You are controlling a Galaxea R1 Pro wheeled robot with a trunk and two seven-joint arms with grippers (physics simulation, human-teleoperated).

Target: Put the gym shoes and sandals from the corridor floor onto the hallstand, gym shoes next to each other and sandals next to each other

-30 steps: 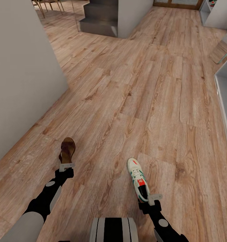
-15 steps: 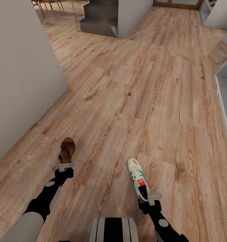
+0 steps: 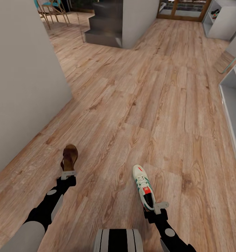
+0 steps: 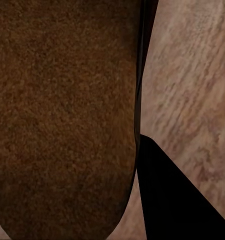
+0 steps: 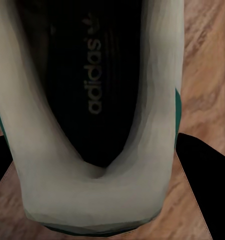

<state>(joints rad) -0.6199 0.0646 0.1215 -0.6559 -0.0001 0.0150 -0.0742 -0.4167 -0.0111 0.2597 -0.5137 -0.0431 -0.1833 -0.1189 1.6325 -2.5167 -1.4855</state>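
Observation:
My left gripper [image 3: 68,174] is shut on the heel of a dark brown sandal [image 3: 70,157], which points away from me above the corridor floor [image 3: 149,105]. The left wrist view shows its brown insole [image 4: 62,120] close up beside a dark finger [image 4: 177,200]. My right gripper [image 3: 159,206] is shut on the heel of a white gym shoe [image 3: 143,185] with green stripes and a red tongue. In the right wrist view its white heel rim [image 5: 92,200] sits between the dark fingers [image 5: 202,170]. I cannot tell which unit is the hallstand.
A grey wall [image 3: 23,87] stands close on the left. Dark steps [image 3: 104,28] and a white pillar [image 3: 138,17] are at the back. A pale low unit [image 3: 233,101] lines the right edge. A white shelf unit [image 3: 219,21] far right holds a small shoe [image 3: 215,13].
The whole head view has shifted a little, showing more of the far end: the camera moved. Both grippers keep their hold on the sandal and the gym shoe.

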